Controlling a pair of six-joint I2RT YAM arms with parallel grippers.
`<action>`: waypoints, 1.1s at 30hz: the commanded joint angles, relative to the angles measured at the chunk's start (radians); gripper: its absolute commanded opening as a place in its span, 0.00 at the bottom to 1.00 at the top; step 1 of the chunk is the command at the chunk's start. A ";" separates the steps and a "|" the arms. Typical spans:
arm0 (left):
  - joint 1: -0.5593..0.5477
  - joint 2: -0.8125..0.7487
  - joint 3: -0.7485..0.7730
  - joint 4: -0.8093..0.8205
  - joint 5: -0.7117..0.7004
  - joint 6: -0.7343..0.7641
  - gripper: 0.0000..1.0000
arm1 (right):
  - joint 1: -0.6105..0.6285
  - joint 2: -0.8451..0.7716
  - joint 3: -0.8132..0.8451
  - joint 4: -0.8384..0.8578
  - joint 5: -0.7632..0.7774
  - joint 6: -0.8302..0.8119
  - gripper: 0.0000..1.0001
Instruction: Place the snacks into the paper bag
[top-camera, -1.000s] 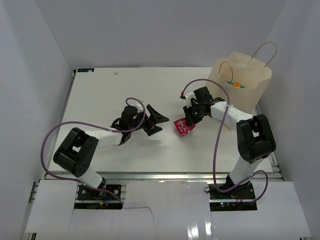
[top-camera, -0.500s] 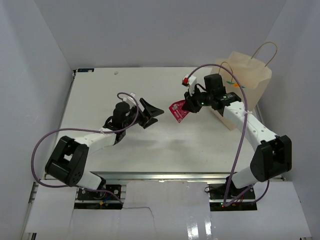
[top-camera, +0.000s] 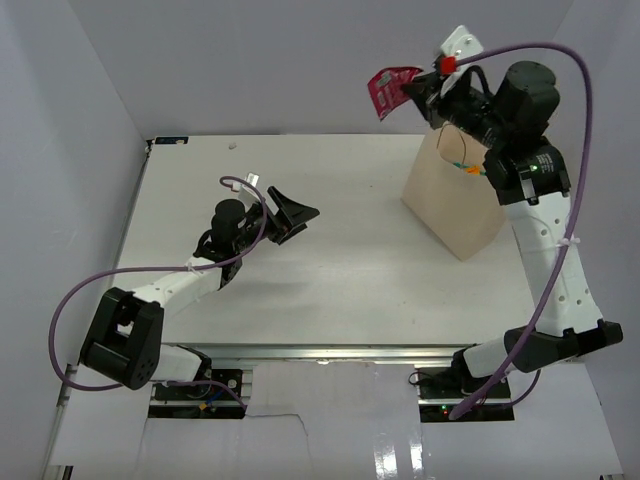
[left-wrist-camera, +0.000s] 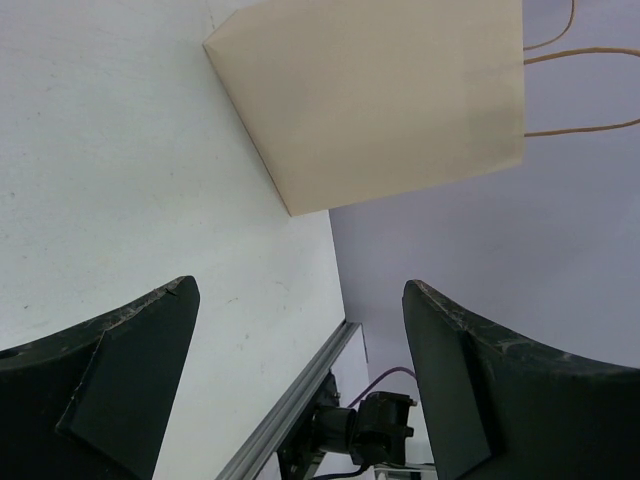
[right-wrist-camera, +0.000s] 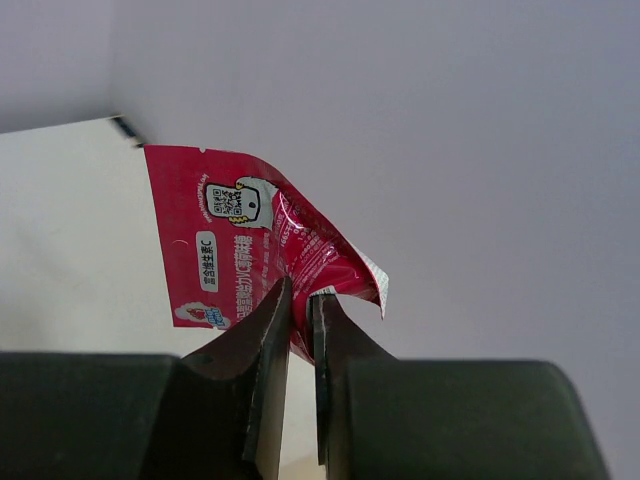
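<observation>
The pink-red snack packet (top-camera: 388, 90) hangs high in the air, up and to the left of the paper bag's (top-camera: 450, 200) top. My right gripper (top-camera: 420, 88) is shut on its lower corner; the right wrist view shows the packet (right-wrist-camera: 250, 240) pinched between the right gripper's (right-wrist-camera: 300, 292) two fingers. Orange and teal snacks (top-camera: 470, 168) peek out of the bag's mouth, which the right arm partly hides. My left gripper (top-camera: 300, 222) is open and empty over mid-table, left of the bag. In the left wrist view, the left gripper (left-wrist-camera: 300, 290) faces the beige paper bag (left-wrist-camera: 380, 100).
White walls enclose the table (top-camera: 300, 290) on the left, back and right. The bag stands close to the right wall, its twine handles (left-wrist-camera: 570, 60) looping up. An aluminium rail (top-camera: 320, 352) runs along the near edge.
My right arm has lifted the pink-red packet from the table up high beside the bag's top. The left arm has stretched slightly further back, still open.
</observation>
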 joint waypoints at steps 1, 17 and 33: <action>0.001 -0.031 0.030 0.000 0.026 0.036 0.93 | -0.117 0.031 0.052 0.064 0.126 0.019 0.08; 0.003 -0.040 0.042 -0.010 0.070 0.125 0.93 | -0.506 0.066 -0.261 0.032 0.140 0.057 0.36; 0.006 -0.093 0.175 -0.136 0.076 0.418 0.98 | -0.503 0.015 0.090 -0.163 -0.157 0.207 0.90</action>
